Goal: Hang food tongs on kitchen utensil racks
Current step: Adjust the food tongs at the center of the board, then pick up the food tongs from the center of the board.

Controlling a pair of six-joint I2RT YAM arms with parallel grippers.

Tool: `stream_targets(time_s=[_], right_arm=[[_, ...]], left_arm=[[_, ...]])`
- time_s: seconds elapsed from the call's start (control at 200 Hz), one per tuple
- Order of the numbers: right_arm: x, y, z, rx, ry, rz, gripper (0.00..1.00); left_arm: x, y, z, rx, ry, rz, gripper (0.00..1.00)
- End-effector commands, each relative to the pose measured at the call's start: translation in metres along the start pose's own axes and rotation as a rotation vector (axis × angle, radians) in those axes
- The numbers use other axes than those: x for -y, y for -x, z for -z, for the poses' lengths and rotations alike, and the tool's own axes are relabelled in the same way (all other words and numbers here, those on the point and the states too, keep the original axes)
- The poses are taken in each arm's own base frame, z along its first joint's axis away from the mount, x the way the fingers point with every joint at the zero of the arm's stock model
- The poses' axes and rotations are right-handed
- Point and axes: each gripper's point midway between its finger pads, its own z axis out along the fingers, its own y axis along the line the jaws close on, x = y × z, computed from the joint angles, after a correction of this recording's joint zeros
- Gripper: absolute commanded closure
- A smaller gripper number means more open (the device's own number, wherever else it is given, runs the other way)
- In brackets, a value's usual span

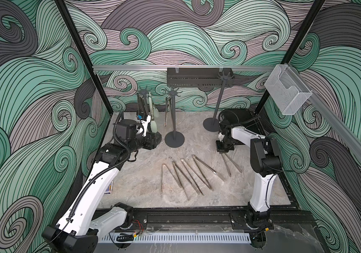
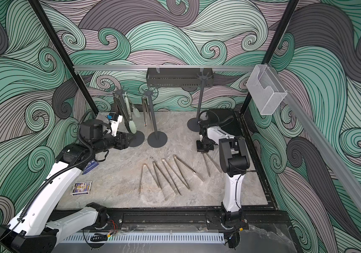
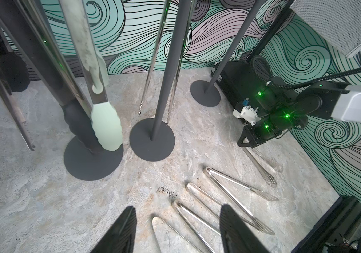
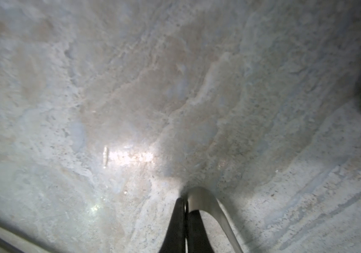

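While the right gripper [image 4: 186, 207] stands low near the right side of the table [image 1: 144, 186], its fingers are pressed together on the bend of the perforated-tip tongs [image 3: 259, 168], whose two arms lie splayed on the marble toward the front; whether the bend itself is off the surface I cannot tell; the black box [image 1: 238, 118] in the back right corner and the round base of the right rack [image 1: 210, 126] sit close behind that gripper, so room there is tight; bare table opens between the right rack and the middle rack [image 3: 151, 149]; the middle rack's base sits just beside that of the left rack [image 3: 83, 166], a narrow strip of marble between their rims; the left gripper [image 3: 178, 230] hovers just beside the left rack's base, jaws apart and holding nothing; the pale-green tongs [image 3: 106, 129] and the black-tipped tongs [image 3: 76, 122] hang from the left rack, close over its base; hanging steel tongs [image 1: 166, 111] flank the middle rack's pole; four steel tongs [image 1: 191, 175] lie fanned mid-table, bends toward the racks, tips toward the front rail [image 1: 186, 219], with open marble between their bends and the rack bases and a narrower band between their tips and the table's front edge; a card box [image 2: 82, 188] lies near the left edge, beside the left arm.
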Motion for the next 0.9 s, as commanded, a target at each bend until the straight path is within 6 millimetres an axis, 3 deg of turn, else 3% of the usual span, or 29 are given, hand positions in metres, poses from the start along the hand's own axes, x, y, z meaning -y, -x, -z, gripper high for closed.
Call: stream_targets(time_s=[0.0, 0.205, 0.44, 0.665, 0.891], right_arm=[[-0.008, 0.001, 0.019, 0.022, 0.019, 0.010, 0.91], [0.003, -0.033, 0.029, 0.006, -0.019, -0.008, 0.75], [0.008, -0.074, 0.030, -0.021, -0.020, -0.037, 0.73], [0.008, -0.093, 0.027, -0.040, -0.021, -0.059, 0.68], [0.011, -0.104, 0.006, -0.091, -0.047, -0.086, 0.70]], left_arm=[[0.000, 0.008, 0.003, 0.022, 0.005, -0.009, 0.39], [0.000, 0.009, 0.004, 0.031, 0.003, -0.009, 0.39], [0.001, 0.009, 0.004, 0.030, -0.004, -0.008, 0.39], [0.002, 0.009, 0.005, 0.033, -0.010, -0.005, 0.39], [0.003, 0.009, 0.007, 0.038, -0.014, -0.005, 0.39]])
